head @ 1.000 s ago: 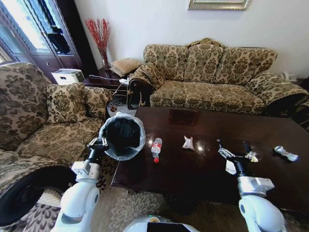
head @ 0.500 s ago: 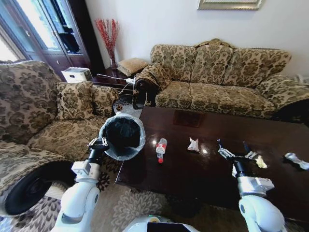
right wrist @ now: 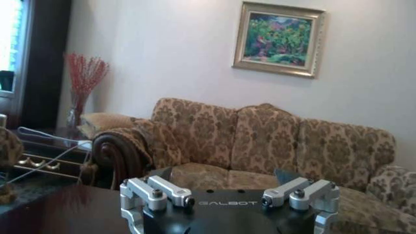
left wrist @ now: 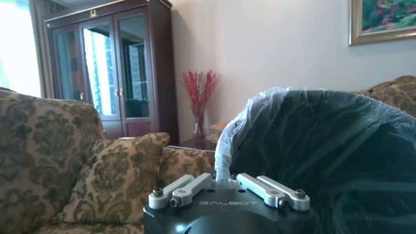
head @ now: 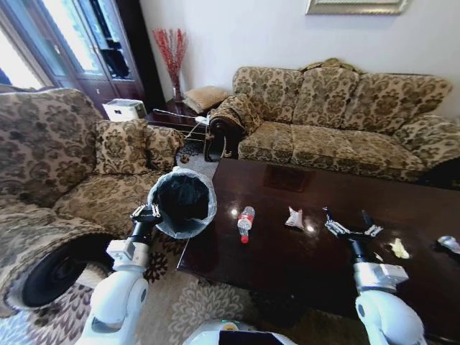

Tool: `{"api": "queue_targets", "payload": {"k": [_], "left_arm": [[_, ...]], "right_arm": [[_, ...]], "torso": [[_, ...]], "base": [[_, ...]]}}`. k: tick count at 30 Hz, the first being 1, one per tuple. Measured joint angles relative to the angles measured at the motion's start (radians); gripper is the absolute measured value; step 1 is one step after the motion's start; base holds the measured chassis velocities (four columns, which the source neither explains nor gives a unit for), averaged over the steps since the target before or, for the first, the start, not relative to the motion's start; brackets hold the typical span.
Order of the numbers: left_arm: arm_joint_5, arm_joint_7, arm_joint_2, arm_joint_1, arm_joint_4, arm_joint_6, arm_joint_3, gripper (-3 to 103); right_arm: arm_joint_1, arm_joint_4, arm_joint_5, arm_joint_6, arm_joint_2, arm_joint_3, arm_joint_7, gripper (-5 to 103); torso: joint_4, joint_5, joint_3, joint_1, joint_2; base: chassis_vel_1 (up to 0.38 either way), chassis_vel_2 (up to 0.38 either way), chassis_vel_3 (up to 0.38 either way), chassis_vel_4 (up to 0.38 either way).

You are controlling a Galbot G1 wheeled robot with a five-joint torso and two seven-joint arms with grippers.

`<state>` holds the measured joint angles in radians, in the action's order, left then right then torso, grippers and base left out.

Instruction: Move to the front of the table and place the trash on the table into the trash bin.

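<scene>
The trash bin [head: 182,203], black-lined with a pale plastic rim, hangs off the table's left end with my left gripper [head: 146,212] shut on its rim. In the left wrist view the fingers [left wrist: 188,187] pinch the rim plastic beside the bin's black bag [left wrist: 325,161]. On the dark glossy table [head: 287,262] lie a clear bottle with a red cap [head: 246,223], a silvery wrapper [head: 294,218], a yellowish piece [head: 398,249] and another wrapper [head: 449,243] at the right edge. My right gripper [head: 350,224] hovers open over the table, right of the silvery wrapper, with nothing in it [right wrist: 222,178].
A patterned sofa [head: 338,108] runs behind the table, and a matching armchair [head: 72,165] stands left of the bin. A side table with a red-branch vase [head: 175,61] and a white box [head: 123,109] fills the far left corner. Patterned carpet [head: 208,305] lies before the table.
The whole head view has shifted: table, sofa and trash slid rightward in the picture, so the camera moved. Both arms keep their pose, and the bin stays in the left gripper.
</scene>
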<state>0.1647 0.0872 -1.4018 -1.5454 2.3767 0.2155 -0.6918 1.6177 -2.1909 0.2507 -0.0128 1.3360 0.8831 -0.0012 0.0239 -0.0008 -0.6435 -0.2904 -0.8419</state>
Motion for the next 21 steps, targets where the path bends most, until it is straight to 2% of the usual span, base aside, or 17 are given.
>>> {"api": "queue_targets", "payload": {"k": [3, 7, 18, 20, 21], "left_arm": [[0.0, 0.0, 0.0, 0.0, 0.0, 0.0, 0.0, 2], [0.0, 0.0, 0.0, 0.0, 0.0, 0.0, 0.0, 2], [0.0, 0.0, 0.0, 0.0, 0.0, 0.0, 0.0, 2], [-0.006, -0.002, -0.005, -0.001, -0.027, -0.035, 0.0, 2], [-0.006, -0.002, -0.005, -0.001, -0.027, -0.035, 0.0, 2]], "right_arm": [[0.0, 0.0, 0.0, 0.0, 0.0, 0.0, 0.0, 100], [0.0, 0.0, 0.0, 0.0, 0.0, 0.0, 0.0, 100], [0.0, 0.0, 0.0, 0.0, 0.0, 0.0, 0.0, 100], [-0.003, 0.001, -0.01, 0.004, 0.002, -0.017, 0.001, 100], [-0.003, 0.001, -0.01, 0.004, 0.002, -0.017, 0.001, 100]], "torso": [[0.0001, -0.0001, 0.0, 0.0, 0.0], [-0.0009, 0.0, 0.0, 0.0, 0.0], [-0.0005, 0.0, 0.0, 0.0, 0.0], [-0.0008, -0.0001, 0.0, 0.0, 0.0], [-0.0008, -0.0001, 0.0, 0.0, 0.0]], "base": [[0.044, 0.039, 0.035, 0.029], [0.0, 0.0, 0.0, 0.0], [0.0, 0.0, 0.0, 0.0], [0.0, 0.0, 0.0, 0.0], [0.0, 0.0, 0.0, 0.0]]}}
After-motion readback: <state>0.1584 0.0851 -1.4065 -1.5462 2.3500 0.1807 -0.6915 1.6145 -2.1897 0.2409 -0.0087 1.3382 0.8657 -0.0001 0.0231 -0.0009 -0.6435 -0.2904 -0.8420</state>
